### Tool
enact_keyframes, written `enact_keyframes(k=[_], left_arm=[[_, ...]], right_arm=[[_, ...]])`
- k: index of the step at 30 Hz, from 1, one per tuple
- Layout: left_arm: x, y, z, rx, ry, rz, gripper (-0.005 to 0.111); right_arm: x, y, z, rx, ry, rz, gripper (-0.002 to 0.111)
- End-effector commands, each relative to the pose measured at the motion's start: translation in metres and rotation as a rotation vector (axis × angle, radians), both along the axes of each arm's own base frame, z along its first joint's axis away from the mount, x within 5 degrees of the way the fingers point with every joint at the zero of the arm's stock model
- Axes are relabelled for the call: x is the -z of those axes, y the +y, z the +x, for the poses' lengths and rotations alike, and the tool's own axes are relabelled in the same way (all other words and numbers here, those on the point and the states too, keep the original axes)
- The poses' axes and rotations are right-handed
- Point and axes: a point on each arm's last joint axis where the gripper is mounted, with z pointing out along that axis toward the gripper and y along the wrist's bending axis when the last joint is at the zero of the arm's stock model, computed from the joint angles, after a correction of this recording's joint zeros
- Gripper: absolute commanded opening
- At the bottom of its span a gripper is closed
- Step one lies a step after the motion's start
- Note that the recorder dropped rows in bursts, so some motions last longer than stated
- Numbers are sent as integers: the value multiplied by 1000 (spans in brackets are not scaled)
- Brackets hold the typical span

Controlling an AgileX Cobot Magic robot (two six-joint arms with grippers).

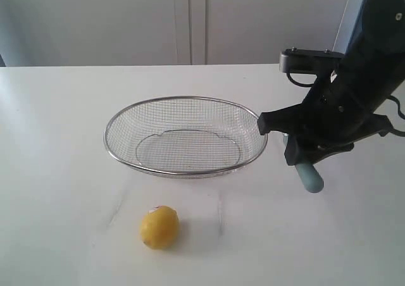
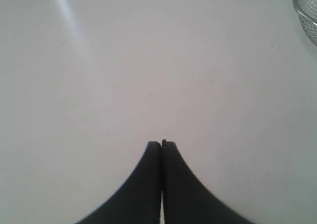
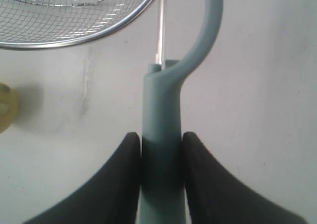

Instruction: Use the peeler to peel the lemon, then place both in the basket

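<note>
The yellow lemon rests on the white table in front of the wire mesh basket; a sliver of the lemon shows in the right wrist view. My right gripper is shut on the teal peeler, whose handle end hangs below the arm just right of the basket. The peeler's curved head and thin metal blade point toward the basket rim. My left gripper is shut with nothing in it, over bare table; it is outside the exterior view.
White table with a pale wall behind. The basket rim shows at one corner of the left wrist view. The right arm rises at the right side of the table.
</note>
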Motion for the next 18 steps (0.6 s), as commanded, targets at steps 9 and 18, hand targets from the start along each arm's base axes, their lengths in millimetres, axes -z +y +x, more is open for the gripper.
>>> enact_keyframes(k=[9,18], left_arm=[[-28,3,6,-35,-327,15,0],[-34,4,6,-42,-399,21,0]], right_arm=[[-3,-1,0,6,-27,19,0],[-4,0,1,8,-41,23,0]])
